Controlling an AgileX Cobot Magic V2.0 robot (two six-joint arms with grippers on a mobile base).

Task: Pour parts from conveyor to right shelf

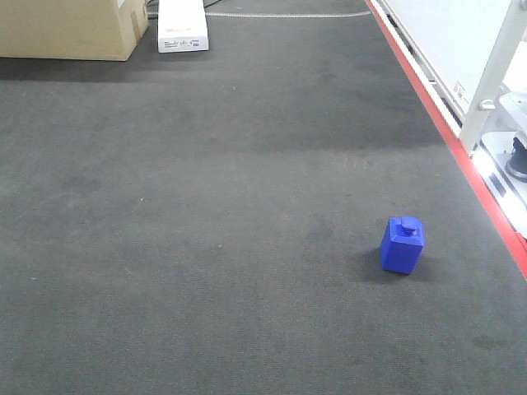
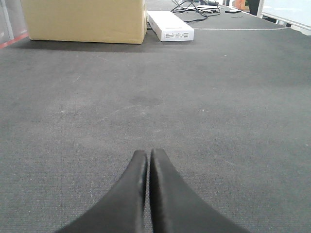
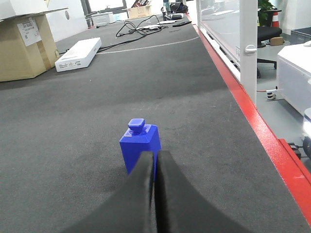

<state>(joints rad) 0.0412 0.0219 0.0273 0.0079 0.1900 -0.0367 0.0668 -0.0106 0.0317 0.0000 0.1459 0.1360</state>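
Note:
One of the parts, a small bright blue block with a square knob on top, stands upright on the dark grey conveyor near its red edge strip. In the right wrist view the same blue block stands just beyond my right gripper, which is shut with nothing between its fingers. My left gripper is shut too, well above bare conveyor, with no part near it. The right shelf is out of view. Neither gripper shows in the front view.
A cardboard box and a flat white box lie at the belt's far end, with cables behind. A white post and glass panel stand past the red strip on the right.

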